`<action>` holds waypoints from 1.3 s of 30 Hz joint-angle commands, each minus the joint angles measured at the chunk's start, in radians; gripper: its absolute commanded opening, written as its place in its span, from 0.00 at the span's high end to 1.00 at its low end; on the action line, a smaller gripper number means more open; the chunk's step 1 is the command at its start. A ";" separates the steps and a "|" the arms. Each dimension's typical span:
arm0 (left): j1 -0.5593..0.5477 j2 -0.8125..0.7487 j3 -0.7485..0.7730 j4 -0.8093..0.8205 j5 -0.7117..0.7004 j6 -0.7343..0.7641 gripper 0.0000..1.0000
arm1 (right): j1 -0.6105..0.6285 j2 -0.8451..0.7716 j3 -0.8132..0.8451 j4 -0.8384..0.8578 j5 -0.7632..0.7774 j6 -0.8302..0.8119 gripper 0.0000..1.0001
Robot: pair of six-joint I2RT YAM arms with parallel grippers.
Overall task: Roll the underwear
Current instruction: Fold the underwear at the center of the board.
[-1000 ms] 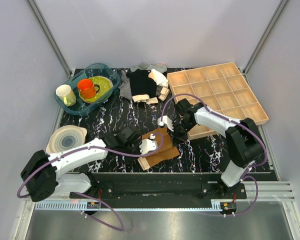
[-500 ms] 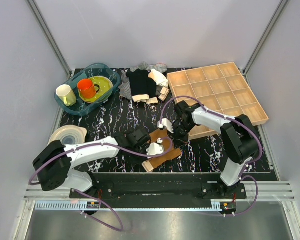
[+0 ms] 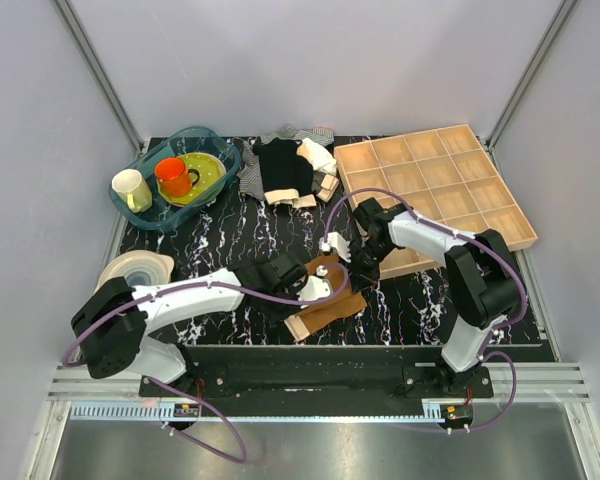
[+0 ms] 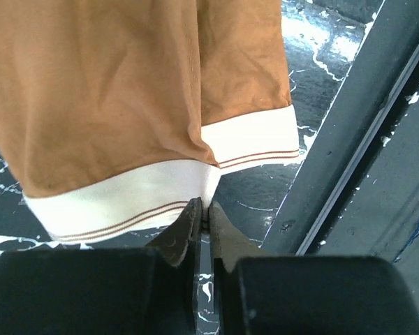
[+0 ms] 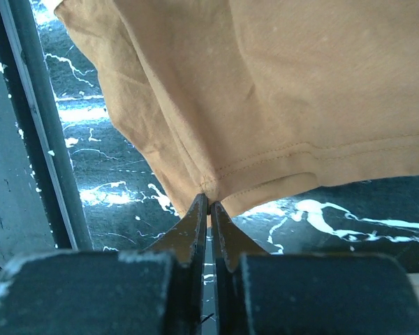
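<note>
The underwear (image 3: 330, 305) is rust-brown with a pale beige waistband (image 3: 300, 326) and lies near the table's front edge. My left gripper (image 3: 317, 287) is shut on the waistband's edge; the left wrist view shows its tips (image 4: 206, 207) pinching the beige band (image 4: 126, 204) below the brown fabric (image 4: 119, 84). My right gripper (image 3: 358, 277) is shut on the underwear's far right side. The right wrist view shows its tips (image 5: 208, 201) pinching the stitched leg hem of the fabric (image 5: 300, 84).
A wooden compartment tray (image 3: 435, 190) lies at the back right. A black garment (image 3: 283, 165) and striped cloth (image 3: 251, 176) lie at the back centre. A blue bin (image 3: 148, 216) with cups is back left, a bowl (image 3: 135, 273) left. The front rail (image 4: 349, 153) runs close by.
My left arm has shifted slightly right and still holds the underwear at its waistband. My right gripper has shifted a little toward the front. The fabric looks more bunched between the two grippers.
</note>
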 commanded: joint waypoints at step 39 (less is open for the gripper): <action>0.049 -0.044 -0.123 0.424 0.172 -0.572 0.96 | -0.111 -0.031 0.122 -0.085 0.002 -0.113 0.92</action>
